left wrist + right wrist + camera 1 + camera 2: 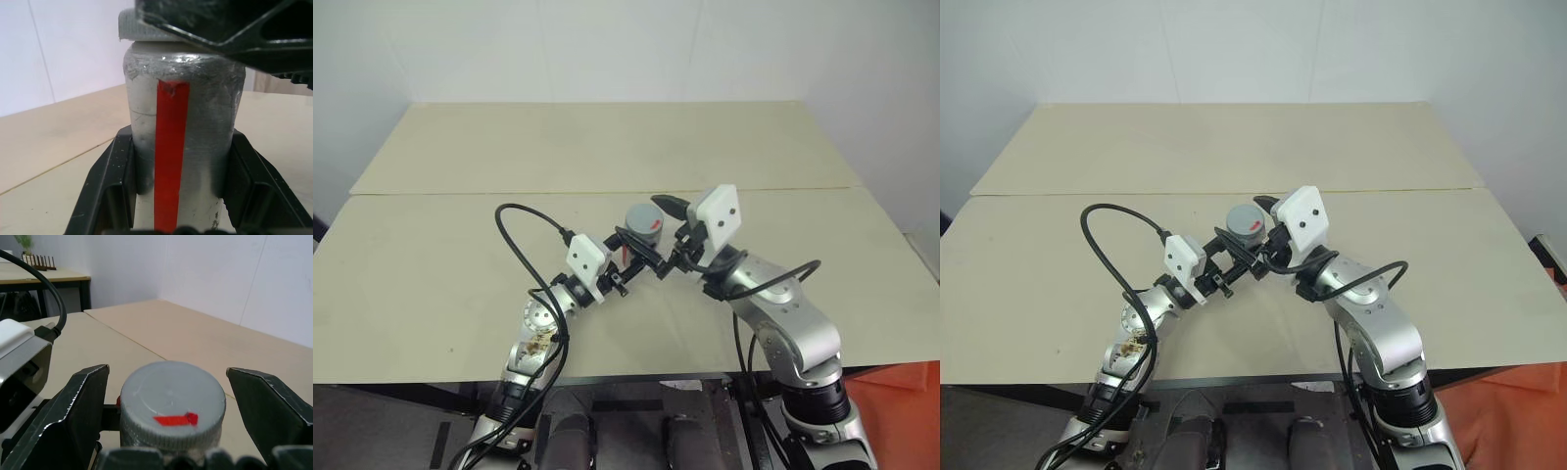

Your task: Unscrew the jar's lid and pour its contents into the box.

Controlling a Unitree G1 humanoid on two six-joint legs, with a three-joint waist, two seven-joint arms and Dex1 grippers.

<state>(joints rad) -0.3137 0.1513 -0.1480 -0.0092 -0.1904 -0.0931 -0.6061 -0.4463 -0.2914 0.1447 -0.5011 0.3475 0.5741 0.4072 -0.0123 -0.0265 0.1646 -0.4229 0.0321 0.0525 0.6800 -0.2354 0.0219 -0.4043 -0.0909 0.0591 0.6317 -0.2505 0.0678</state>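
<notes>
The jar, a silvery cylinder with a red stripe, is held upright above the table. My left gripper is shut on its lower body, one black finger on each side. The grey lid, marked with a small red patch, sits on the jar's mouth. My right gripper is open, its two fingers flanking the lid with a gap on each side. One of them crosses over the lid in the left wrist view. The contents are hidden inside the jar. The box is out of view.
Two beige tabletops meet at a seam running across behind the grippers. A black cable loops off my left wrist. An orange object sits below the table's front right corner. White walls stand behind the table.
</notes>
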